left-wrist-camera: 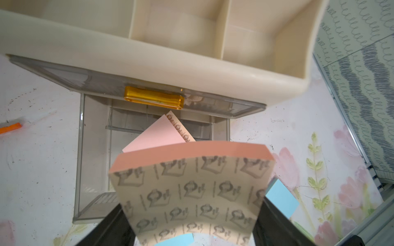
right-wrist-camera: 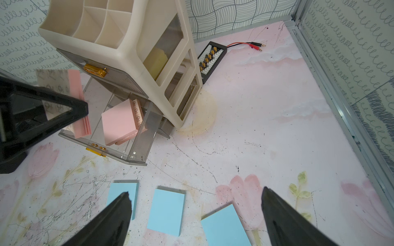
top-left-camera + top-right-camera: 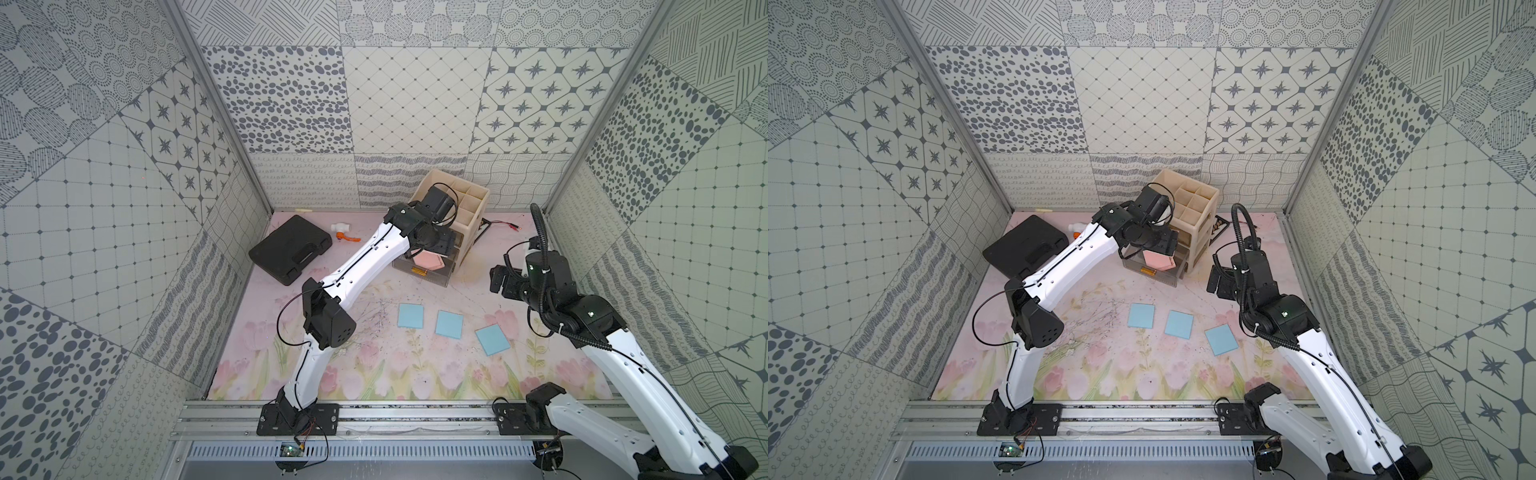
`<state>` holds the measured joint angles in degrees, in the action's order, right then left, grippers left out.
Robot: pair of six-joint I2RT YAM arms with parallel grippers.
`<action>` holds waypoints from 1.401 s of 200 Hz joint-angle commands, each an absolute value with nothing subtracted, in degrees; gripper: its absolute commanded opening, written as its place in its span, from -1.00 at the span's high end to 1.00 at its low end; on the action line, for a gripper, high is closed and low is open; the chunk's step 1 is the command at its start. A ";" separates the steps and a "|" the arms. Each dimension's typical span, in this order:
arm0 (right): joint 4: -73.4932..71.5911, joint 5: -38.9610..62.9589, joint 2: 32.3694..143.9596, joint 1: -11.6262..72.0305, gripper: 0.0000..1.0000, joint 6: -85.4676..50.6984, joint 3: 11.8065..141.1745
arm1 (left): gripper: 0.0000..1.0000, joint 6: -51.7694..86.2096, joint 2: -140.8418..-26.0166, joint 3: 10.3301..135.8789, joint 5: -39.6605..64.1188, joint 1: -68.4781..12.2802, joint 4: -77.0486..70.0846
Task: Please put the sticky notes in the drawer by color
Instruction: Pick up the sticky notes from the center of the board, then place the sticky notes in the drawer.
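Gripped in the left pincer (image 1: 191, 202), the pink sticky-note pad (image 1: 191, 176) runs off the left wrist view's lower edge and masks much of the open drawer (image 1: 93, 153), while a yellow pad (image 2: 156, 61) shows only dimly through a closed drawer's (image 2: 170, 36) tinted wall.
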<state>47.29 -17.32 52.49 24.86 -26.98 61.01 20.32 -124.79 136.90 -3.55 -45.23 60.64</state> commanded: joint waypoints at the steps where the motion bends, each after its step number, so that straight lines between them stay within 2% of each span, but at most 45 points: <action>1: 44.66 -16.98 52.42 24.50 -0.97 -26.62 61.78 | -0.63 18.52 -126.04 135.82 -5.13 -43.77 59.94; 38: 43.53 -16.36 53.24 24.35 -0.97 -26.59 60.84 | -0.62 18.37 -124.18 127.70 -5.64 -43.53 52.53; 60: 43.07 -15.92 53.59 24.17 -0.97 -26.87 60.04 | -0.63 18.83 -124.46 126.93 -5.63 -43.09 51.25; 95: 42.56 -15.76 53.89 24.14 -0.97 -27.38 59.51 | -0.94 18.85 -124.51 126.77 -6.14 -42.98 52.02; 164: 41.61 -15.29 56.95 23.91 -0.98 -25.97 64.02 | -1.00 20.47 -117.61 123.82 -7.58 -42.05 50.87; 204: 40.06 -16.16 65.14 23.32 -0.97 -23.83 75.78 | -1.00 24.33 -107.73 116.85 -6.76 -38.78 50.67; 254: 38.70 -15.31 82.67 19.20 -1.00 -25.43 92.19 | -0.98 25.41 -101.88 103.51 -5.36 -36.49 45.12; 280: 37.78 -11.60 90.38 17.00 -0.80 -26.99 98.81 | -0.96 26.61 -96.22 94.43 -5.09 -36.48 40.98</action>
<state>40.03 -14.44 85.30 18.63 -25.52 94.06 23.66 -102.26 103.59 -5.76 -37.06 47.72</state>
